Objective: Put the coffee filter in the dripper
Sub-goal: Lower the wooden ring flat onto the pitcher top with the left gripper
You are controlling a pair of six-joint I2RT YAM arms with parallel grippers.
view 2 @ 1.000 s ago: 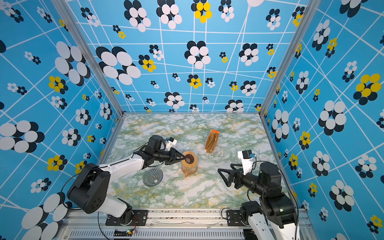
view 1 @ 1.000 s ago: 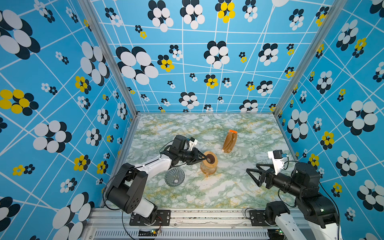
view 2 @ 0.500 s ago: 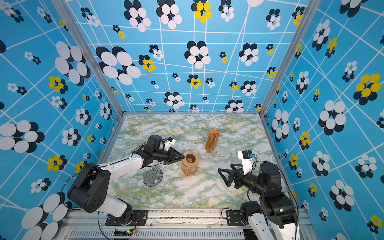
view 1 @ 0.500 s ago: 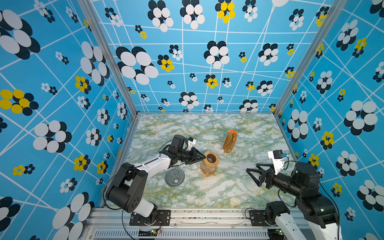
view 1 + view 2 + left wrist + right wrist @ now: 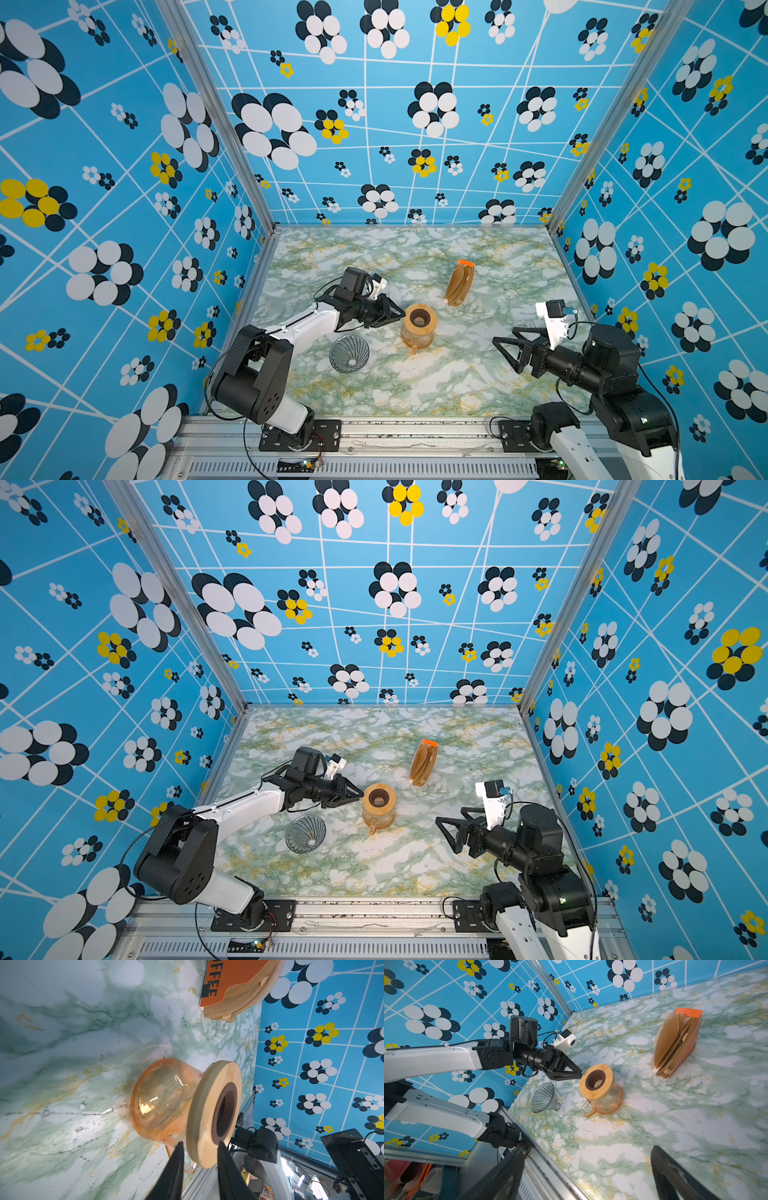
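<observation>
Two claws, both paperless: left claw (image 5: 401, 318) slightly parted just beside the wooden ring (image 5: 419, 319) on the carafe (image 5: 417, 341), right claw (image 5: 588, 1147) gaping, well apart from it. The dripper (image 5: 349, 353) lies tipped beside the carafe. Setup stage, seemingly; next, draw one coffee filter from the filter stack (image 5: 459, 284) behind the carafe.

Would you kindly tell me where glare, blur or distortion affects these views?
Left wrist view: bright glint on the amber carafe, near tabletop smeared soft. Right wrist view: the right claw is dark and blurred. Both top views: sharp, though the wide angle splays the corner posts.
</observation>
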